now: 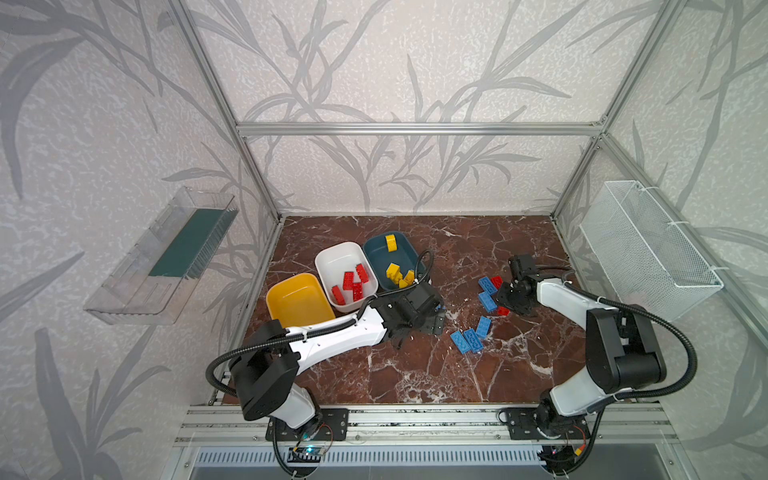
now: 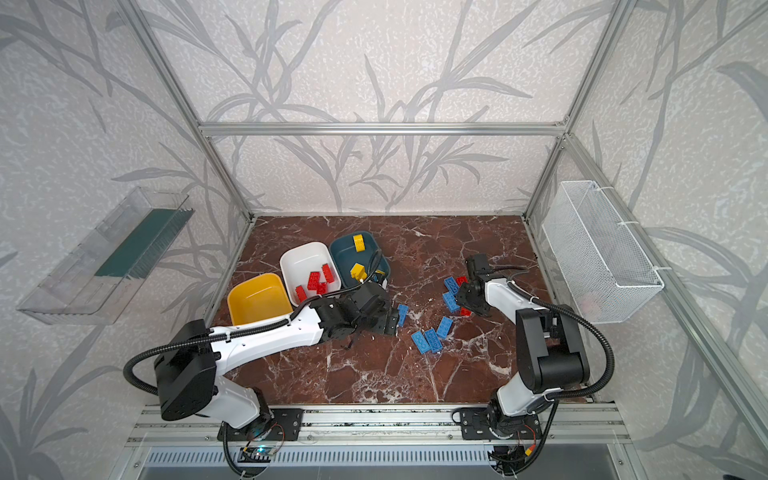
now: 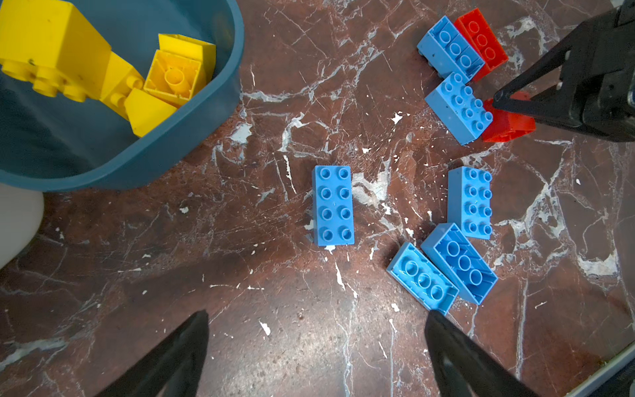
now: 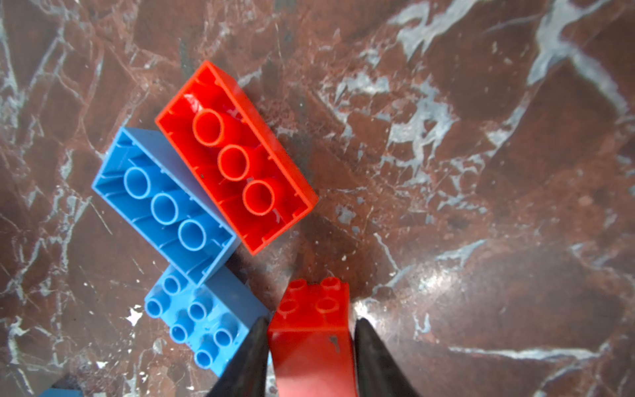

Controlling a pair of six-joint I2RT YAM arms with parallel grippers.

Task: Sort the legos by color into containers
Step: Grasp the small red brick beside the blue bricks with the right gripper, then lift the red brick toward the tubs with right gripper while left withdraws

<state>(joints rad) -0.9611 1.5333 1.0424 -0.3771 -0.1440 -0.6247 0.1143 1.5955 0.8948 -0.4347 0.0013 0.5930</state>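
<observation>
Right claw (image 4: 311, 321): fingers closing on both sides of the small red brick (image 4: 311, 343), not yet clamped on it, over the right half of the table (image 1: 436, 374). A studded blue brick (image 4: 199, 323) lies just beside it, studs up. Past these, the long red brick (image 4: 237, 158) and an upturned blue brick (image 4: 165, 206) lie hollow side up, long sides touching.

Left claw (image 3: 316, 316): fingers wide apart, nothing between them, held above the table near its middle, close to the teal tub (image 1: 376, 259). A lone blue brick (image 3: 333, 205) lies studs up ahead of the fingers, apart from the others. Three more blue bricks form a blue cluster (image 3: 458, 263) nearby, two of them hollow side up and touching.

Tubs: three stand in a slanted row on the left half of the table, each touching or nearly touching the next.
- The yellow tub (image 1: 297, 297) stands nearest the front.
- The white tub (image 1: 332, 251) stands in the middle and holds red bricks (image 1: 351, 282).
- The teal tub stands rearmost and holds yellow bricks (image 1: 392, 270).
</observation>
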